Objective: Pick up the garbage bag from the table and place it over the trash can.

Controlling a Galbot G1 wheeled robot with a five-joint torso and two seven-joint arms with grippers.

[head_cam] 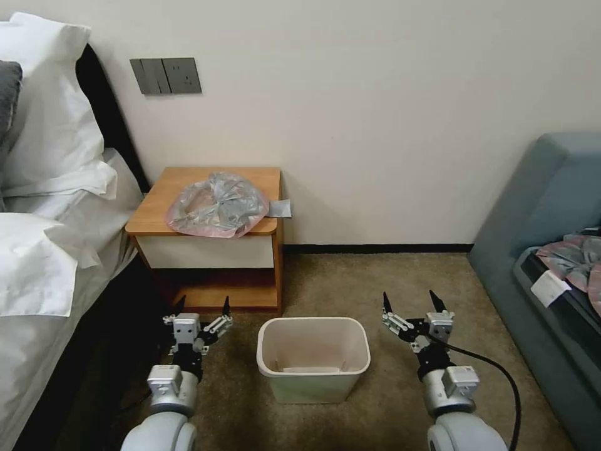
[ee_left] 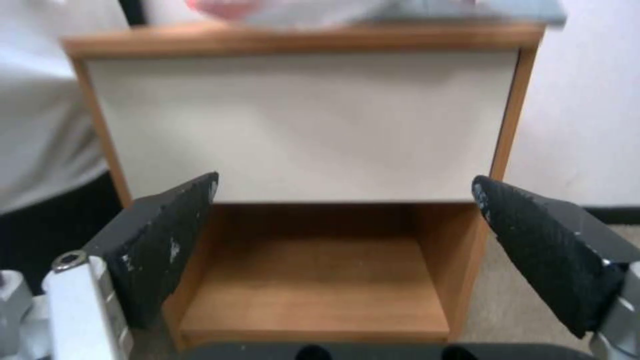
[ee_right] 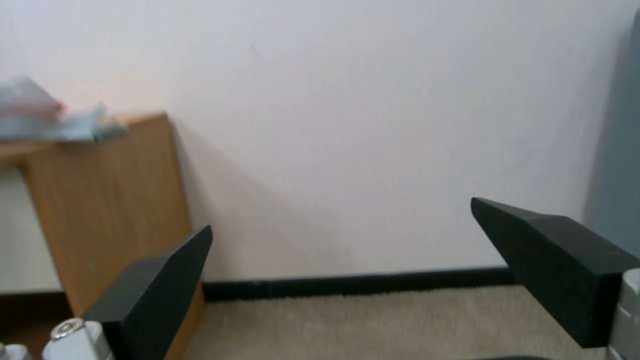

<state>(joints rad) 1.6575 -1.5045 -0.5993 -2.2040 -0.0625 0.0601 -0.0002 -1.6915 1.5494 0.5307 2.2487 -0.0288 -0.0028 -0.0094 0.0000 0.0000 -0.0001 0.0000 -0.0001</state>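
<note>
Head view
Garbage bag [head_cam: 217, 205]: crumpled grey translucent plastic with a pink edge, lying on the table top; it covers the middle and right of the top, reaches the front edge, and a grey flap overhangs the right edge.
Table [head_cam: 156, 203]: wooden nightstand against the wall, white drawer front, low open shelf below; bed [head_cam: 56, 238] just beside its left side.
Trash can [head_cam: 313, 358]: cream bin upright on the carpet [head_cam: 375, 282], in front of the table's front right corner, apart from it; no bag over its rim.
Left gripper [head_cam: 203, 308]: well above the carpet, before the table's shelf, left of the trash can; fingers spread, nothing held.
Right gripper [head_cam: 410, 302]: well above the carpet, right of the trash can; fingers spread, nothing held.
Sofa [head_cam: 544, 213]: grey-blue, at the right, with a grey-and-pink plastic heap [head_cam: 576, 254] on the seat.

Left wrist view
Left gripper [ee_left: 343, 192]: fingers wide apart, facing the table [ee_left: 300, 125] front; drawer panel and shelf between them.
Garbage bag [ee_left: 320, 10]: blurred strip along the table's top edge.

Right wrist view
Right gripper [ee_right: 340, 217]: fingers wide apart, facing the bare wall [ee_right: 373, 125] and carpet [ee_right: 373, 325].
Table [ee_right: 113, 200]: its right side panel, beside one finger.
Garbage bag [ee_right: 53, 120]: blurred, overhanging the table's top corner.
</note>
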